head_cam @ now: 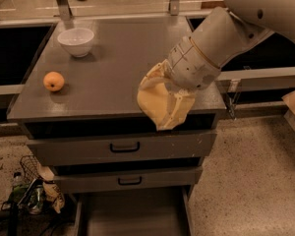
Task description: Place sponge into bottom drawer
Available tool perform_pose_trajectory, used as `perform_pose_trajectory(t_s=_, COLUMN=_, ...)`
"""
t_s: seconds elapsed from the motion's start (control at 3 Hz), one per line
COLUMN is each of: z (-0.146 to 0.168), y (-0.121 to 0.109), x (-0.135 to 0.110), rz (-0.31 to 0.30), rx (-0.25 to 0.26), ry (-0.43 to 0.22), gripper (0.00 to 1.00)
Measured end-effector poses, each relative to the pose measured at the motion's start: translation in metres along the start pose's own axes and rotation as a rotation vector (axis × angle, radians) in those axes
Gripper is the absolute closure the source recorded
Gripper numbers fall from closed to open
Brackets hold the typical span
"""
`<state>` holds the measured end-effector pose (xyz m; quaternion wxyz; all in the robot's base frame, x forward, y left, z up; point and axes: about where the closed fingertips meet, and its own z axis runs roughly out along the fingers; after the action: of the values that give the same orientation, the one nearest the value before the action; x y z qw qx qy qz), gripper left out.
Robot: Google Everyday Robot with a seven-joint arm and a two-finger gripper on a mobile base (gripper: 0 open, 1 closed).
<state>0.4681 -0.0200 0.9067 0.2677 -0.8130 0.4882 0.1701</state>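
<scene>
The pale yellow sponge (pixel 155 102) hangs in the air over the front right edge of the grey cabinet top (pixel 123 58), held in my gripper (pixel 169 104), whose cream fingers (pixel 179 107) are shut on it. The white arm reaches in from the upper right. Below, the bottom drawer (pixel 132 213) is pulled out, its flat grey floor showing at the lower edge of the view. The sponge is well above it, higher than the cabinet top.
A white bowl (pixel 75 41) and an orange fruit (pixel 54 81) sit on the cabinet top at the left. Two upper drawers with black handles (pixel 125 147) are shut. Bottles and clutter (pixel 32 193) lie on the floor at the lower left.
</scene>
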Motion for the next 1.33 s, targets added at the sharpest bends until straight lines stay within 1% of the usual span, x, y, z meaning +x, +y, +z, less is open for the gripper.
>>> perform_pose_trajectory(t_s=0.33, z=0.02, y=0.025, x=0.014, rz=0.016, rx=-0.056, ry=-0.032, gripper=1.0)
perform_pose_trajectory(t_s=0.67, z=0.02, y=0.025, x=0.014, rz=0.015, rx=-0.055, ry=-0.032, gripper=1.0)
perform_pose_trajectory(t_s=1.0, z=0.026, y=0.043, x=0.017, rz=0.009, rx=-0.04, ry=-0.05, gripper=1.0)
perform_pose_trajectory(t_s=1.33, z=0.046, y=0.089, x=0.026, rz=0.011, rx=-0.023, ry=-0.117, gripper=1.0)
